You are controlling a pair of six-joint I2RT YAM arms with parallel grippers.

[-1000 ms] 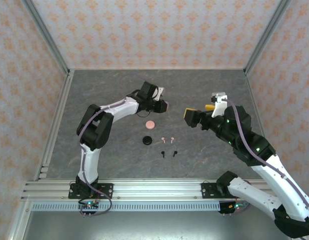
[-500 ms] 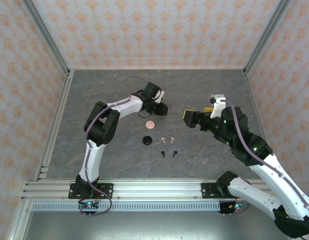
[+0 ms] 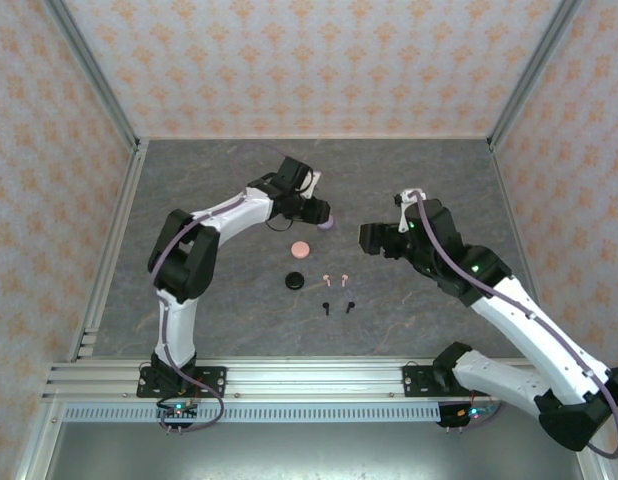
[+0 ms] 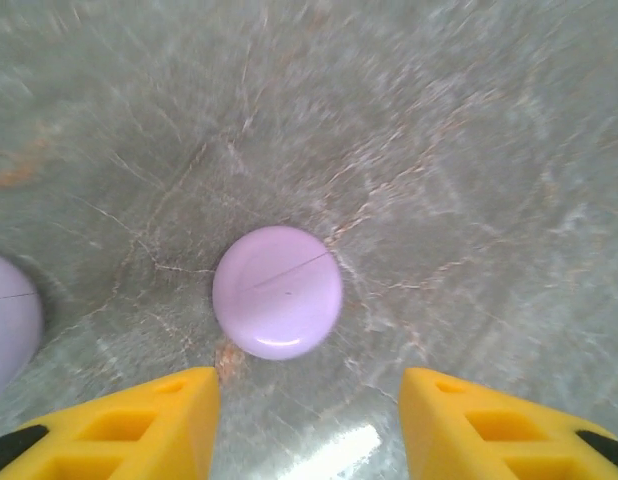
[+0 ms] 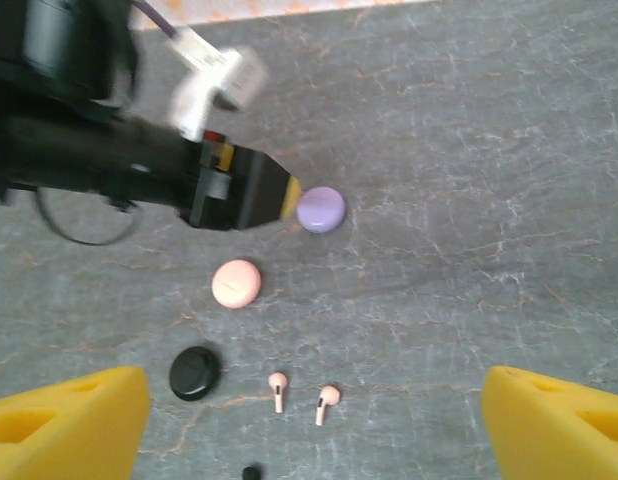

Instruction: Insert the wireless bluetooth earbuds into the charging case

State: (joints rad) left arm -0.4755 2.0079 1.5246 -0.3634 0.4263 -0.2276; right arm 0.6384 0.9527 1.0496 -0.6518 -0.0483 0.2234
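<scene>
Left gripper (image 4: 307, 382), jaws apart, faces the lilac disc (image 4: 277, 291); pink earbuds (image 3: 327, 279) lie base-ward of it, seemingly nearer the left than the wide-open, empty right gripper (image 3: 369, 238).

Two pink earbuds (image 5: 278, 385) flat on the surface (image 3: 439, 180), side by side, two black earbuds (image 3: 328, 307) just nearer, round pink case (image 3: 301, 248), black case (image 3: 293, 282), lilac case (image 4: 277, 305) beyond, lids seemingly shut.

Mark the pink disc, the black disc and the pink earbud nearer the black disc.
pink disc (image 5: 236, 283): right wrist view, middle of its top.
black disc (image 5: 195, 373): right wrist view, middle of its top.
pink earbud (image 5: 278, 381): right wrist view, its round head.
</scene>
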